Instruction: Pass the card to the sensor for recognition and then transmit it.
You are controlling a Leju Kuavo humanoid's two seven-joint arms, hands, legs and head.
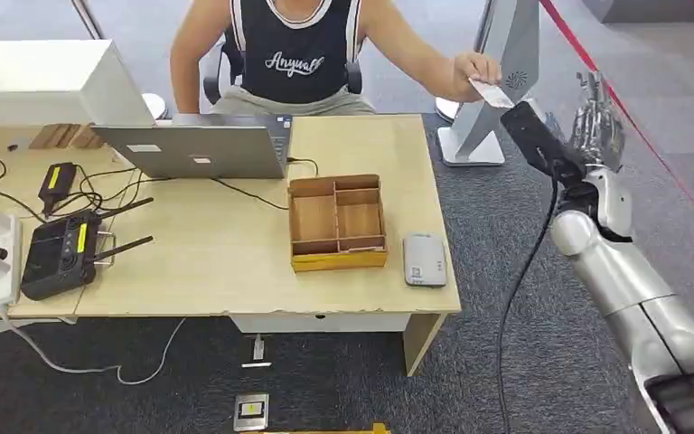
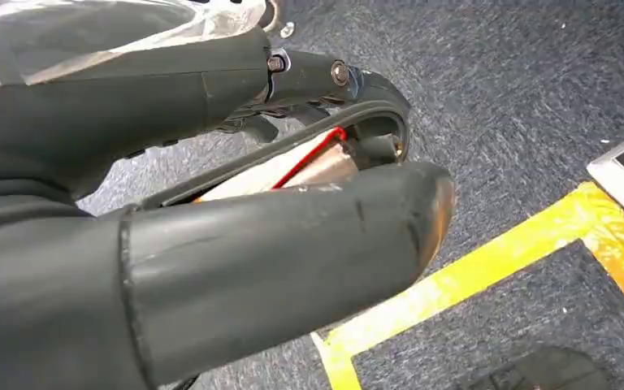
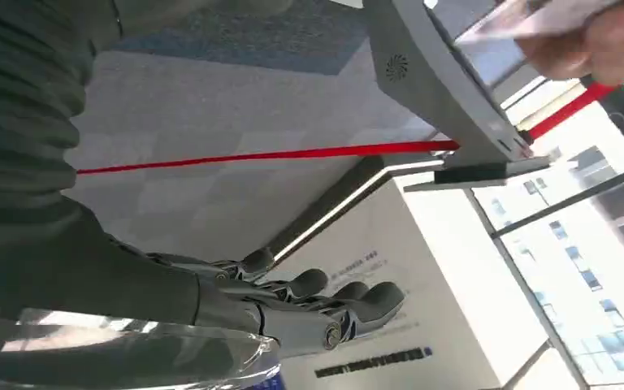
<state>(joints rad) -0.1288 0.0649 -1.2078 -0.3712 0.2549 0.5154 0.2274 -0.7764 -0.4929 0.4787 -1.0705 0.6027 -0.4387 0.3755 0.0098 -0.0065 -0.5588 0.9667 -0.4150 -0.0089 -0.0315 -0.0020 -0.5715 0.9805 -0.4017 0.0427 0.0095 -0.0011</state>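
Beside the table (image 1: 235,262), right hand (image 1: 596,127) is raised, fingers (image 3: 357,301) empty.

person (image 1: 298,54) cut off at top edge of head view, head out of frame. card (image 1: 491,91) partly covered by person's hand (image 1: 472,72); blurred and cropped in right wrist view. left hand (image 2: 211,211) fingers hidden behind thumb, grip unclear. floor tag (image 1: 251,411) print too small.

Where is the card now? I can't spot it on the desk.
In the head view, the person's hand holds the card up, right of the desk, near the right hand.
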